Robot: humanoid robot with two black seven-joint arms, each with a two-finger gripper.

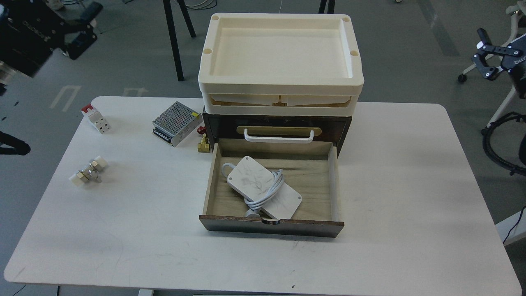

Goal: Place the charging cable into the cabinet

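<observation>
The charging cable [263, 188], a flat white brick with a pale cord looped around its middle, lies flat inside the open lower drawer [333, 185] of the dark brown cabinet [328, 123]. Nothing holds it. My left gripper [82, 39] is raised far off at the top left, above the floor behind the table, dark and blurred. My right gripper [481, 55] shows at the right edge, away from the table, its two fingers apart and empty.
A cream tray [280, 84] sits on top of the cabinet. A mesh-topped metal box [176, 122], a small brass part [203, 144], a red and white block [95, 118] and a small fitting [88, 172] lie on the white table's [411, 185] left half.
</observation>
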